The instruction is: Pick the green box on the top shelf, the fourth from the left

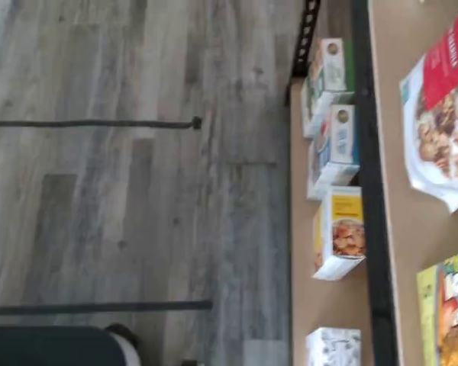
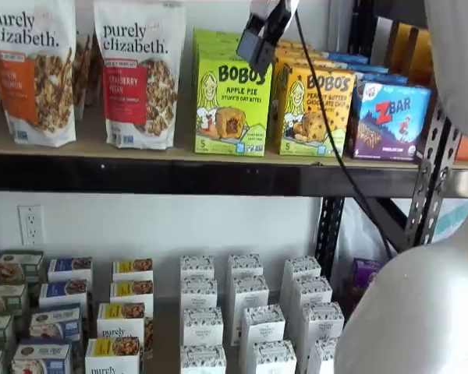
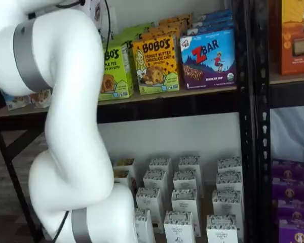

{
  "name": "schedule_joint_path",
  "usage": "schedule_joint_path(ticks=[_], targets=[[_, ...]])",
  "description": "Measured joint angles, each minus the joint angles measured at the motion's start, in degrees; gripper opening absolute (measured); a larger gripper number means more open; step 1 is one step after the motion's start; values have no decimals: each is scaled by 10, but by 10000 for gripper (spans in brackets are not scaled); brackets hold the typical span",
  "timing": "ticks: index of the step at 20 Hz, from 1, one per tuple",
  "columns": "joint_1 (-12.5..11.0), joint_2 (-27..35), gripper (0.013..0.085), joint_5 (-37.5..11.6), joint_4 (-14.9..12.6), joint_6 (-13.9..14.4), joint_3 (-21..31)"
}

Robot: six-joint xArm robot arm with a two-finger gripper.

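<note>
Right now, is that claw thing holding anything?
Gripper: black fingers hang out in front of the shelf, over the floor, holding nothing; whether open cannot be told.

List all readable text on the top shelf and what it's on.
"purely elizabeth." on both granola bags.
"BOBO'S APPLE PIE" on the green box.
"BOBO'S PEANUT BUTTER CHOCOLATE CHIP" on the yellow box.
"ZBAR" on the blue box.
Smaller print: "CRANBERRY PECAN" on the right granola bag, "STUFF'D OAT BITES" on the green box, "CHOCOLATE CHIP" on the blue box; most of the rest is too small to read.

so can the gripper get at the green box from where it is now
Probably yes. The gripper hangs open out in front of the shelf, short of the green box, which stands at the edge of the top shelf with nothing before it. The yellow box stands close beside it, so side room looks tight.
</note>
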Motion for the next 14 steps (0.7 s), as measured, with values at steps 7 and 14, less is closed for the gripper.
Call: schedule_joint_path(ticks=[7,14], targets=[[11,-36,850,-96,-1,4,53],[18,-36,850,-140,-12,5,67]])
